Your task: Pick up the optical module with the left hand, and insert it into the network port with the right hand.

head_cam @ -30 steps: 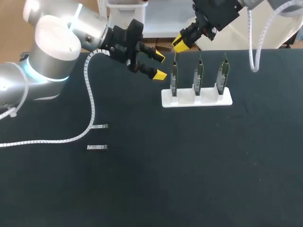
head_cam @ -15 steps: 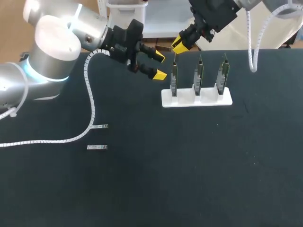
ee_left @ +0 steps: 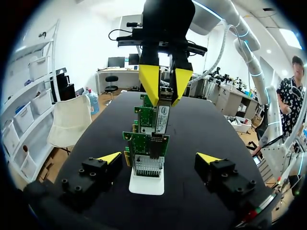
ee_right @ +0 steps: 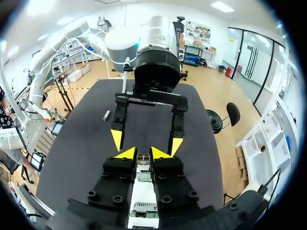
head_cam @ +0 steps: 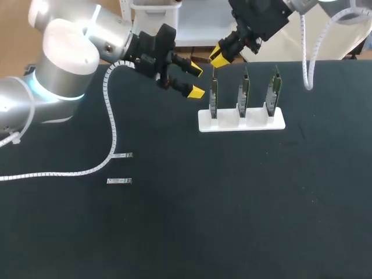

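My right gripper hangs just above the leftmost of three green network cards and is shut on a slim silver optical module. In the left wrist view the module points down over that card's top edge, with the card's metal port lower down on its near side. In the right wrist view the module shows between my yellow fingertips. My left gripper is open and holds nothing, a short way to the left of the cards and facing them.
The cards stand upright in a white stand near the table's far edge. Two more small modules lie on the black table at the left, beside a white cable trailing from my left arm.
My right gripper has shifted slightly to the left with the module, staying above the leftmost card. The left arm has not moved.
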Motion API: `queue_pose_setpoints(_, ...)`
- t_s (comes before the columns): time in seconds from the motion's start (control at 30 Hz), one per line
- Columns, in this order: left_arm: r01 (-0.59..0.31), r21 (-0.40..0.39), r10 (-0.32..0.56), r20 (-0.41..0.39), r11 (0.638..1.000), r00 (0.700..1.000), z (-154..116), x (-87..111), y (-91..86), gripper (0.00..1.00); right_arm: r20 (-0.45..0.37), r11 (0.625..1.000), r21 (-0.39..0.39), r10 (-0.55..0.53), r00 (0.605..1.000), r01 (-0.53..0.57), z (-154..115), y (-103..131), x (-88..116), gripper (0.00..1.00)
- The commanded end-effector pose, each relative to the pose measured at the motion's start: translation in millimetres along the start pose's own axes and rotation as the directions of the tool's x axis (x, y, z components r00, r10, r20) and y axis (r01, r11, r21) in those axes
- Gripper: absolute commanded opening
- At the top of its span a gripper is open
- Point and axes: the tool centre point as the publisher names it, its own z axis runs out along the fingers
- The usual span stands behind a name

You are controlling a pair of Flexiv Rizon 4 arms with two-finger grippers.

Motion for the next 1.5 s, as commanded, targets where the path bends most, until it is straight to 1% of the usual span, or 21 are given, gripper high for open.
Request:
queue_pose_setpoints(0.03,0.003,0.000,-0.003,-0.005,1.000,1.000,0,-0.9,0.4,1.00,-0.004,1.000,0.010,-0.003,1.000,0.003,2,1,0,0.00)
queue_pose_setpoints(0.3,0.003,0.000,-0.003,-0.005,1.000,1.000,0,-0.9,0.4,1.00,-0.013,1.000,0.029,-0.005,1.000,0.006,3,0,2,0.00)
queue_pose_setpoints(0.87,0.003,0.000,-0.003,-0.005,1.000,1.000,0,-0.9,0.4,1.00,-0.031,0.999,0.038,-0.005,1.000,0.006,5,2,9,0.00)
queue_pose_setpoints(1.27,0.003,0.000,-0.003,-0.005,1.000,1.000,0,-0.9,0.4,1.00,-0.028,0.998,0.053,0.034,0.999,-0.033,11,-2,17,0.00)
queue_pose_setpoints(1.5,0.003,0.000,-0.003,-0.005,1.000,1.000,0,-0.9,0.4,1.00,-0.031,0.997,0.058,0.043,0.999,-0.041,11,-2,19,0.00)
